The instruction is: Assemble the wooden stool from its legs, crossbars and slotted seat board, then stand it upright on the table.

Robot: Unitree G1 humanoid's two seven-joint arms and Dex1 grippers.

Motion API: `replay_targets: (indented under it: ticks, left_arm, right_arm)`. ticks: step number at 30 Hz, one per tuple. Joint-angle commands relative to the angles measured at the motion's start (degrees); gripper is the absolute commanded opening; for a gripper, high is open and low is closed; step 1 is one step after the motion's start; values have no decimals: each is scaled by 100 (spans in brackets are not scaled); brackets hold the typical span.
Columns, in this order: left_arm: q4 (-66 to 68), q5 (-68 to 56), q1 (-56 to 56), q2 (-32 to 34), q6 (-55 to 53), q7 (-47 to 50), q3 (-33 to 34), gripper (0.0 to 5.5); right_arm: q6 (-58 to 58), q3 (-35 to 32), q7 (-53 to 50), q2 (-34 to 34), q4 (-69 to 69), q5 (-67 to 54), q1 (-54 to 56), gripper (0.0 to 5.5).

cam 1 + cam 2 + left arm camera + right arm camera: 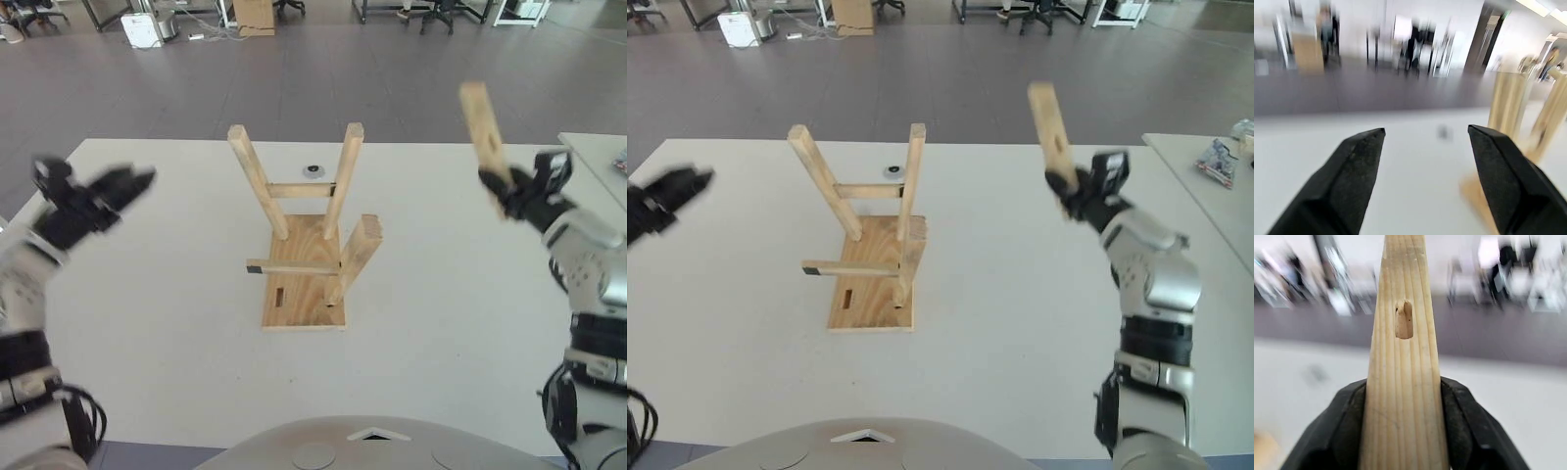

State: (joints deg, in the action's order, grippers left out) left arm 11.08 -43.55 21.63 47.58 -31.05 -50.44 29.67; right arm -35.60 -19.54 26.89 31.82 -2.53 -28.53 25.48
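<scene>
- The seat board (294, 305) lies flat at the middle of the table (147, 294), an open slot showing at its near left.
- Three legs stand in it: a far left leg (257, 191), a far right leg (344, 176) and a near right leg (356, 257).
- An upper crossbar (299, 190) joins the far pair, and a lower crossbar (294, 265) runs left from the near right leg.
- The right claw (516, 188) pinches the loose leg (482, 122) at its lower end, tilted, above the table's right side.
- The left claw (1425, 129) is part open above the left side, well apart from the stool.
- A small dark disc (313, 170) lies beyond the stool, with grey floor (294, 78) and office chairs far behind.
</scene>
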Motion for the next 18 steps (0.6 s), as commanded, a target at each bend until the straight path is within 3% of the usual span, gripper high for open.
replay_targets:
  ticks: [1, 8, 12, 18]
  left_arm:
    - [-349, -1086, 1734, 119, -1235, 86, -257, 313]
    - [-1312, -3545, 3126, -641, -3198, 625, -833, 313]
    - [-1429, -3966, 3271, -949, -3360, 1047, -1052, 313]
    - [-1527, -4186, 3230, -1085, -3215, 1415, -1038, 417]
  right_arm:
    - [-691, -136, 672, -23, -764, -1594, 1058, 208]
    - [-2131, 78, 904, -227, -1361, -4634, 1955, 208]
    - [-2293, 179, 883, -135, -1339, -5160, 1938, 208]
    - [-2440, 467, 993, 45, -1388, -5367, 1855, 208]
